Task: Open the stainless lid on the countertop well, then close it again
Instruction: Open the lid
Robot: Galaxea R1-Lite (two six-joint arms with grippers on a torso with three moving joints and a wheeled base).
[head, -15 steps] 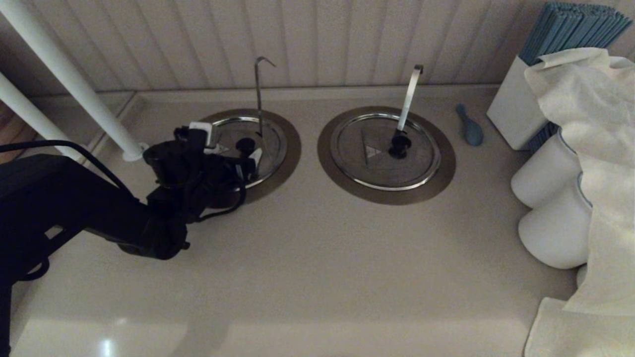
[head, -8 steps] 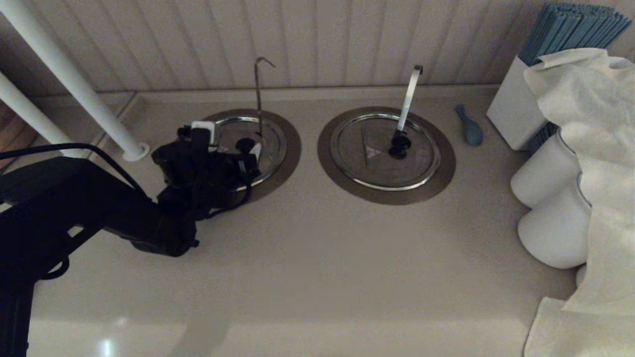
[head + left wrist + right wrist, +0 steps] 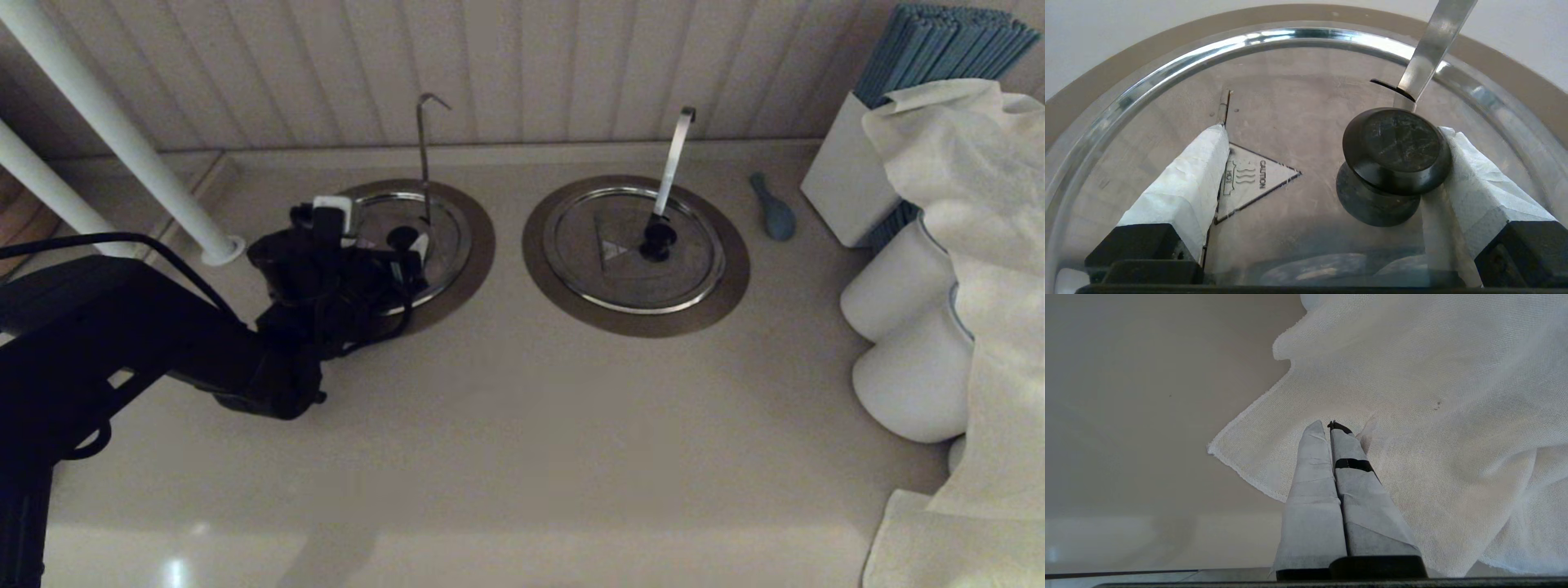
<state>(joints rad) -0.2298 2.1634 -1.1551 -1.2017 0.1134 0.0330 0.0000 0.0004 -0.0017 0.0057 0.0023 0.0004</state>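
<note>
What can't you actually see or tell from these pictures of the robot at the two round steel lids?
- Head view: the left gripper and its arm hide the near-left part of the stainless lid.
- The countertop well: its inside is covered by the lid.
- Left wrist view: the black centre knob hides whether the far finger presses it.
- The slim hook-tipped utensil handle is cut off by the frame's edge.

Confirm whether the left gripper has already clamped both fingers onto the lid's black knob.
No. In the left wrist view the left gripper is open: one finger touches the black knob, the other stands apart over the caution triangle.
</note>
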